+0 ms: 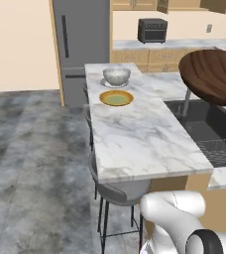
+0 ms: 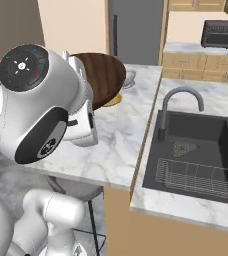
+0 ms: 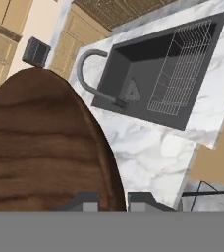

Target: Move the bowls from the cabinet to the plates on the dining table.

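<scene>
The dark brown wooden bowl (image 3: 40, 142) hangs in the air over the sink side of the dining table (image 1: 135, 134), with my gripper (image 3: 113, 201) shut on its rim. In the base views this wooden bowl (image 1: 211, 74) (image 2: 103, 75) floats above the marble top. At the table's far end the grey-white marbled bowl (image 1: 116, 75) sits on a pale grey plate (image 1: 116, 84). Just in front of it lies the yellowish tan plate (image 1: 116, 98), bare. A strip of the tan wall cabinet (image 1: 135, 4) runs along the top edge.
A dark sink (image 2: 201, 145) with a curved faucet (image 2: 181, 100) and a wire rack (image 2: 196, 177) lies right of the table. A grey stool (image 1: 116, 192) stands under the table's near end. Behind are a grey fridge (image 1: 83, 39) and a black toaster oven (image 1: 152, 30).
</scene>
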Robot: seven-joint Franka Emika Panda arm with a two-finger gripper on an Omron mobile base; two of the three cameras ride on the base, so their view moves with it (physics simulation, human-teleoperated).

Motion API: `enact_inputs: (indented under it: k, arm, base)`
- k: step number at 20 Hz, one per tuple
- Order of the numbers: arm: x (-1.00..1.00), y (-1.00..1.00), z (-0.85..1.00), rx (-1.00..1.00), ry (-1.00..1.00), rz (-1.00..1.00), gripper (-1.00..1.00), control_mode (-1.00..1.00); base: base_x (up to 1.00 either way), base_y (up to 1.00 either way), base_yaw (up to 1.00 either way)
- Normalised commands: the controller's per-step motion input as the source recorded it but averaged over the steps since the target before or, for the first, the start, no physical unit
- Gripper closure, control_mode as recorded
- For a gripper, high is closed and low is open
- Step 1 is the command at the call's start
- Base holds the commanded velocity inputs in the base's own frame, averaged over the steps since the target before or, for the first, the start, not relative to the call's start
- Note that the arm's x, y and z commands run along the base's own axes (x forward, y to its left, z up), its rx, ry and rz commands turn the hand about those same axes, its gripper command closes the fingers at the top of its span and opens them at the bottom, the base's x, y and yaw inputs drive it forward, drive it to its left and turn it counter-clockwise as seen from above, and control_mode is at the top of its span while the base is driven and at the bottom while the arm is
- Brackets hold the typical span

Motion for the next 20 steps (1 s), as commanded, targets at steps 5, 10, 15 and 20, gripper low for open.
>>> enact_inputs:
  k: [5,10,15,20]
  arm:
    - [0.0,0.0,0.0,0.0,0.0,0.0,1.0,1.0]
    - [0.0,0.0,0.0,0.0,0.0,0.0,1.0,1.0]
    - [0.0,0.0,0.0,0.0,0.0,0.0,1.0,1.0]
    - [0.0,0.0,0.0,0.0,0.0,0.0,1.0,1.0]
  base:
    - [0.06,0.62,0.0]
    - [0.05,0.62,0.0]
    - [0.05,0.62,0.0]
    - [0.04,0.62,0.0]
